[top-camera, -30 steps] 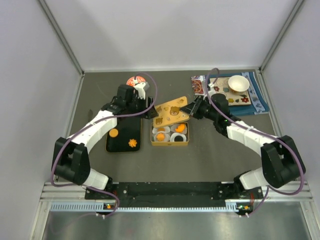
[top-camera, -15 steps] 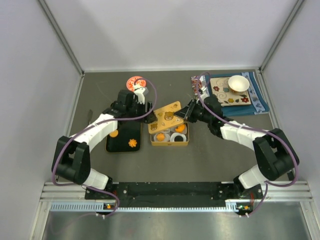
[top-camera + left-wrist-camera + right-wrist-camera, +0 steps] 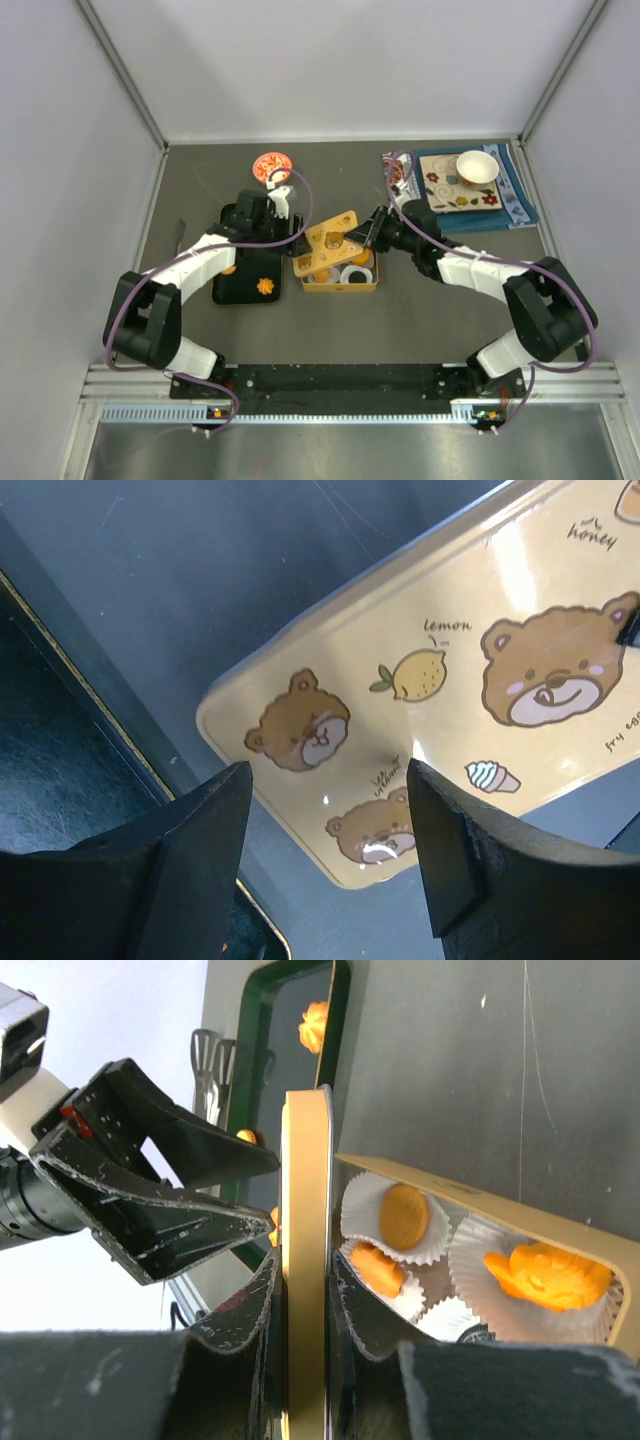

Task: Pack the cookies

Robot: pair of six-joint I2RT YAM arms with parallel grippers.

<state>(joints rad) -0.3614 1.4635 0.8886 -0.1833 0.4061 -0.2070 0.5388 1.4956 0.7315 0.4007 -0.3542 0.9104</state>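
- Top view, tin [image 3: 340,288]: it stands open between the two arms, with white paper cups [image 3: 355,274] inside.
- Top view, lid [image 3: 328,240]: yellow with a bear print, it is tilted over the tin's far-left corner. The right gripper [image 3: 374,228] is pinched narrow on the end farthest from the tray.
- Top view, left gripper [image 3: 290,226]: it is just left of the lid, jaws parted and holding nothing.
- Top view, tray [image 3: 245,292]: it lies left of the tin. At least one flower-shaped cookie and one round one are unpacked, so the cookies [image 3: 265,286] are only partly in.
- Left wrist view: the lid's printed face lies below and between the two fingers [image 3: 200,860], which are spread wide. Whether they touch the lid cannot be told.
- Right wrist view: the lid shows edge-on, clamped between this gripper's pads over the tin's left side. Four cookies sit in cups beyond it.
- Step in hand, as judged: the lid is being passed or steadied between the arms.
  - Close the left jaws across the thin rim, not the flat face.
  - Keep the right grip until the left one bites.
  - Hold the lid's low corner clear of the cups.
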